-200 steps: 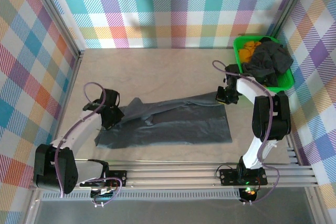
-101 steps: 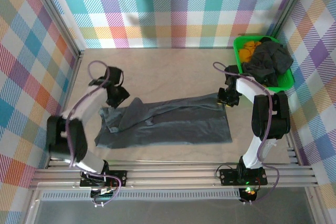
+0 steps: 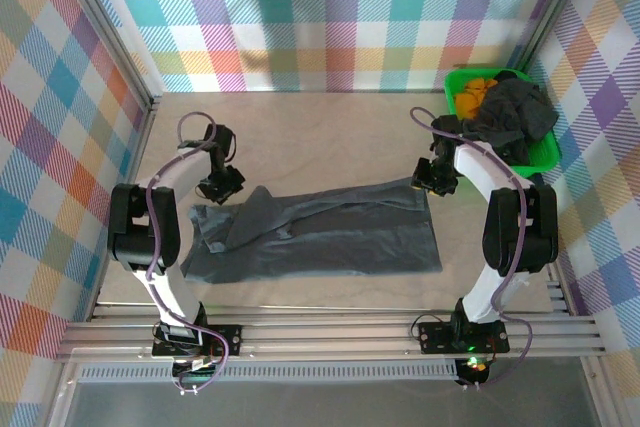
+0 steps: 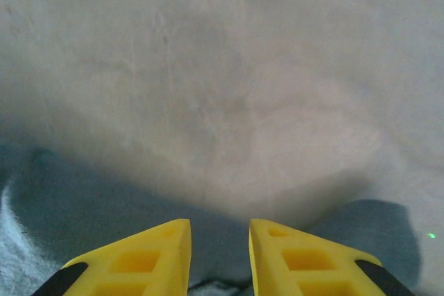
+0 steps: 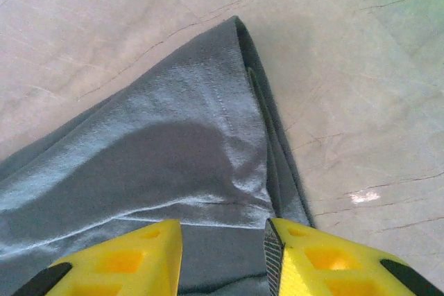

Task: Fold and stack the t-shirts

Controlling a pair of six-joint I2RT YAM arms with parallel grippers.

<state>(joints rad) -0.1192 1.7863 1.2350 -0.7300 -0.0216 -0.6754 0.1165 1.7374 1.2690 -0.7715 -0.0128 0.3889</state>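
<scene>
A dark grey t-shirt [image 3: 330,237] lies spread across the middle of the table, its left part folded over in wrinkles. My left gripper [image 3: 222,187] hovers at the shirt's far left corner. In the left wrist view the gripper [image 4: 218,254] is open, with dark shirt cloth [image 4: 69,192] under the yellow fingertips [image 4: 149,254] and bare table ahead. My right gripper [image 3: 432,179] sits at the shirt's far right corner. In the right wrist view it [image 5: 222,254] is open above the shirt's hemmed corner [image 5: 187,143], holding nothing.
A green bin [image 3: 452,102] at the back right holds more crumpled dark t-shirts [image 3: 512,117] and an orange cloth [image 3: 475,87]. Checked walls enclose the table on three sides. An aluminium rail [image 3: 330,332] runs along the near edge.
My left gripper swung from the shirt's left edge toward the far side. My right gripper rose slightly over the corner.
</scene>
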